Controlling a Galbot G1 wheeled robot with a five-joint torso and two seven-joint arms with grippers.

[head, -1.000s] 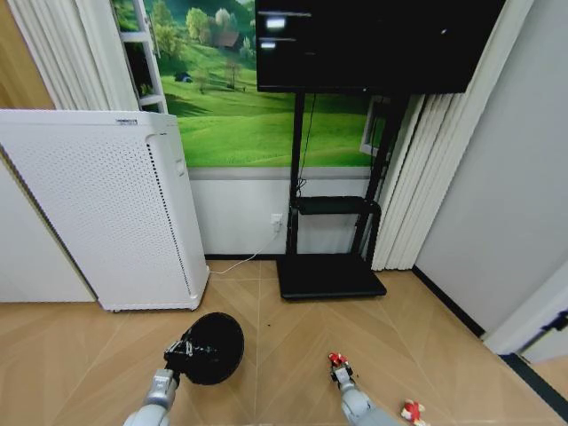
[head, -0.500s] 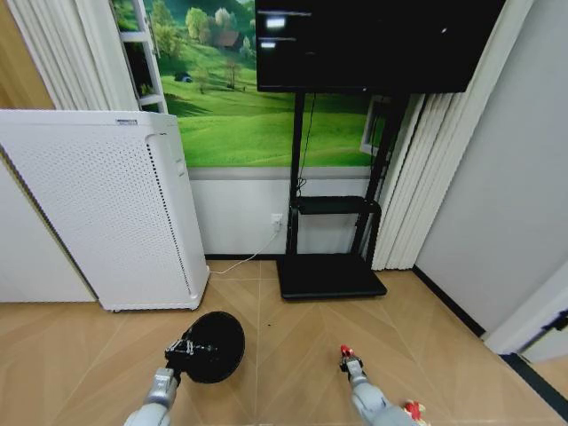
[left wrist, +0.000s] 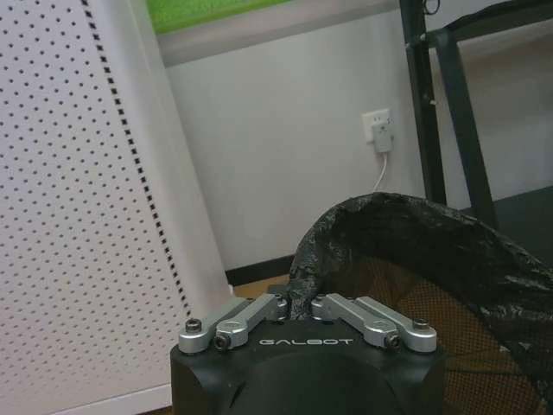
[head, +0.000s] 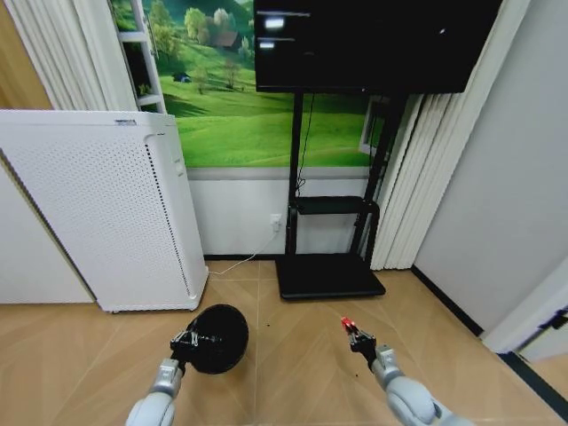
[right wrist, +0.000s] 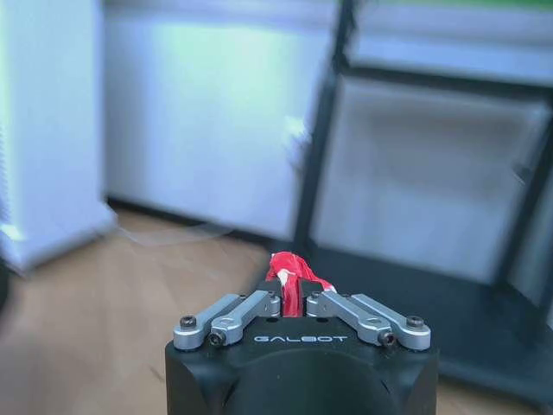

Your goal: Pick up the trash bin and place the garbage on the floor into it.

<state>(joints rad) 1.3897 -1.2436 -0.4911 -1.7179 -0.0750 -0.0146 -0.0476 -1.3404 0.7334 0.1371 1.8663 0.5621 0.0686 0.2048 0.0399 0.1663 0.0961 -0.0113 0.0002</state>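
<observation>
The left gripper [head: 191, 338] is clamped on the rim of the trash bin [head: 218, 337], pinching the crinkled black liner [left wrist: 415, 233] with it, and holds the bin just in front of the white perforated appliance [head: 98, 209]. The right gripper [head: 353, 332] is closed on a small red-and-white piece of garbage [right wrist: 289, 275], raised above the floor [head: 293, 355] well to the right of the bin, farther from the appliance.

The likeliest failure is a missed drop: the piece is tiny and light, the bin's mouth is modest, and a release made short of the rim would put it back on the parquet. The one-sided rim hold is another weak point, since thin, slippery liner film lies in the pinch and the bin could tilt or slide out.

The bin is round and dark, with an orange-brown mesh-like wall inside the liner. The piece looks crumpled and soft. The parquet is smooth, pale wood
</observation>
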